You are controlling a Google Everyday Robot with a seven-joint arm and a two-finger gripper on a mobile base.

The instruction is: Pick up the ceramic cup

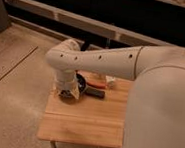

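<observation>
Gripper (66, 92): at the lower end of the white arm (103, 57), which comes in from 3 o'clock, bends at an elbow and drops to the bench's 10 o'clock corner. The gripper sits well above the wood there. Whether it is open or closed cannot be told.
Ceramic cup (110, 81): small, cream-white and upright, standing on the bench near its far edge, about 1 o'clock from the bench's middle.
Cup relative to gripper: at roughly 2 o'clock from the gripper, well apart and untouched, with the other items lying between them.
Dark bowl (81, 83): wide and round, just beside the gripper on its 2 o'clock side and partly covered by the wrist. Contact between them cannot be judged.
Bowl contents: the visible inside is dark; what it holds cannot be told.
Cup contents: the inside is not visible.
Orange-red strip (98, 84): a thin piece lying between the bowl and the cup.
Dark flat object (98, 93): lies on the wood at the bowl's 4 o'clock and the cup's 7 o'clock.
Bench (83, 120): a light wooden top standing on a speckled floor (13, 94).
</observation>
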